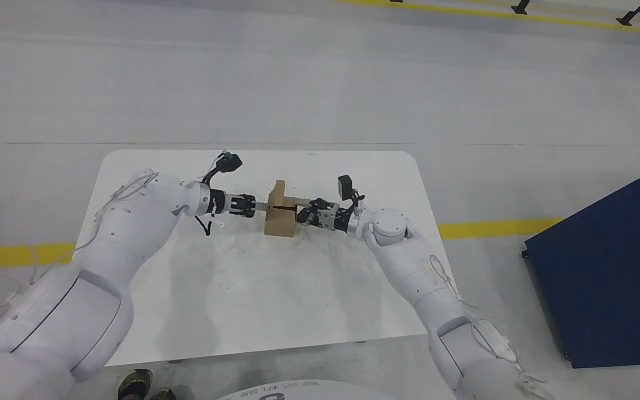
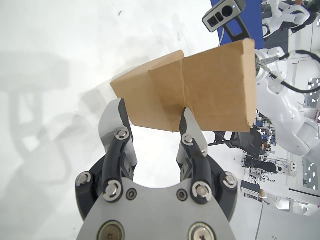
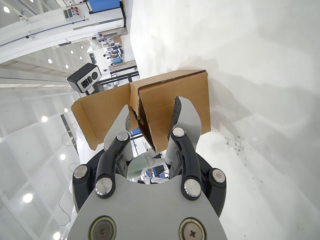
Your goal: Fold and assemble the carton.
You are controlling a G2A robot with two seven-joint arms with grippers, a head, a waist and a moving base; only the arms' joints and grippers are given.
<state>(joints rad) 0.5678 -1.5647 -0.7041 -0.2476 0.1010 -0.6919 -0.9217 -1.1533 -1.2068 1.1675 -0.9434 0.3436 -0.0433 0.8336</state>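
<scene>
**Top view:** A brown carton [image 1: 281, 210] stood on the white table [image 1: 370, 300], toward its far side, with one flap raised. It sat between the two claws. The left gripper [image 1: 250, 206] met it from one side and the right gripper [image 1: 312, 212] from the other. Both arms were stretched inward across the table, and their wrists pointed at each other along one line through the box.

**Left wrist view:** The left gripper [image 2: 153, 106] held its fingers wide apart, with the tips at the carton's [image 2: 215, 88] near edge. One fingertip [image 2: 121, 103] was by a corner of the cardboard and the other by a crease between two panels. Whether they pressed on the cardboard could not be told. The box rested on the table [image 2: 75, 26], with the tall flap on the side away from it.

**Right wrist view:** The right gripper [image 3: 153, 106] was also spread. A loose side flap of the carton [image 3: 190, 101] ran edge-on between its fingers, unclamped. The box's far side lay against the table [image 3: 250, 51].
</scene>
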